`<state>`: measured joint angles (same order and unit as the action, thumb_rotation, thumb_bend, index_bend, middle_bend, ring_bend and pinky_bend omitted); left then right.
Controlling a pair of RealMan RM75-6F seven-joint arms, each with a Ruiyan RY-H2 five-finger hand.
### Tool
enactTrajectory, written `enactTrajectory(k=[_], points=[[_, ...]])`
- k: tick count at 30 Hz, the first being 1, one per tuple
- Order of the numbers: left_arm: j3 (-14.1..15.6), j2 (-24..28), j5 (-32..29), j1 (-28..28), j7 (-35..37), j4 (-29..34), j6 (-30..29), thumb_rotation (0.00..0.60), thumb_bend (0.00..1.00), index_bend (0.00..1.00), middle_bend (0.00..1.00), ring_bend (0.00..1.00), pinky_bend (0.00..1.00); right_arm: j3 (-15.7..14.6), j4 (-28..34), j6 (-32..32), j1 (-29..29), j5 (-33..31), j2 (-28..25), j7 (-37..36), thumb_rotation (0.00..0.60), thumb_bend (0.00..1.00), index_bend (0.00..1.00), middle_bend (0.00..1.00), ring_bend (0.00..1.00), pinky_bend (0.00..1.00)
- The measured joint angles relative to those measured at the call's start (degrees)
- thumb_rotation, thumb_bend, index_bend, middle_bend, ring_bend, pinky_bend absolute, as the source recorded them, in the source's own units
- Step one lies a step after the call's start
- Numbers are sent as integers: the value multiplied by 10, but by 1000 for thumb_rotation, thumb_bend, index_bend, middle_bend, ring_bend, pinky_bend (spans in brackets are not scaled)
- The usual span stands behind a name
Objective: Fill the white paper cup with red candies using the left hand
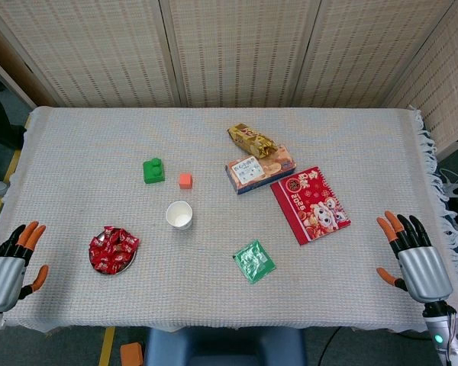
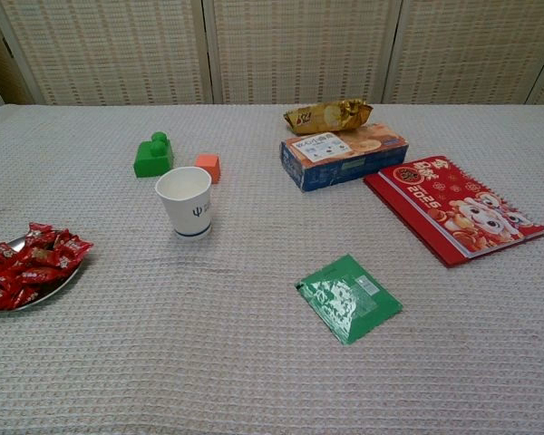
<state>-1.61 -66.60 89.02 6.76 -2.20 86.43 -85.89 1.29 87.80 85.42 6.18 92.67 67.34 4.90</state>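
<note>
Only the head view takes in the left hand and right hand, grey-backed with orange-tipped fingers spread apart and holding nothing, one at each near corner of the tabletop with its woven cloth; the chest view shows neither. Nearest lie the crinkly-wrapped red candies heaped on a small metal plate at the left and a flat glossy green packet. Beyond them the white paper cup stands upright, apart from the candies, and farther back sit a green block, a small orange cube, a red spiral-bound calendar, a blue box and a crumpled gold packet.
</note>
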Motion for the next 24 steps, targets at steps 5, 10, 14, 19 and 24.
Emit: enactTrajectory(k=[5, 10, 14, 19, 24], points=[[2, -2, 6, 3, 1, -2, 3, 600, 436, 0, 0, 0, 223, 2, -5, 11, 0, 6, 4, 1, 600, 58, 0, 0, 0, 0], [12, -12, 27, 12, -6, -5, 15, 600, 433, 0, 0, 0, 261, 1, -10, 27, -5, 16, 7, -3, 600, 58, 0, 0, 0, 0], [17, -22, 31, 19, -38, 0, 32, 600, 428, 0, 0, 0, 379, 0, -10, 20, -3, 15, 6, -5, 600, 58, 0, 0, 0, 0], [18, -38, 10, 37, -125, 17, 86, 600, 422, 0, 0, 0, 506, 1, -10, 10, 0, 7, 5, -6, 600, 58, 0, 0, 0, 0], [12, -62, -40, 68, -207, 29, 166, 600, 415, 0, 0, 0, 566, 1, -6, 3, 3, 2, 3, -9, 600, 58, 0, 0, 0, 0]])
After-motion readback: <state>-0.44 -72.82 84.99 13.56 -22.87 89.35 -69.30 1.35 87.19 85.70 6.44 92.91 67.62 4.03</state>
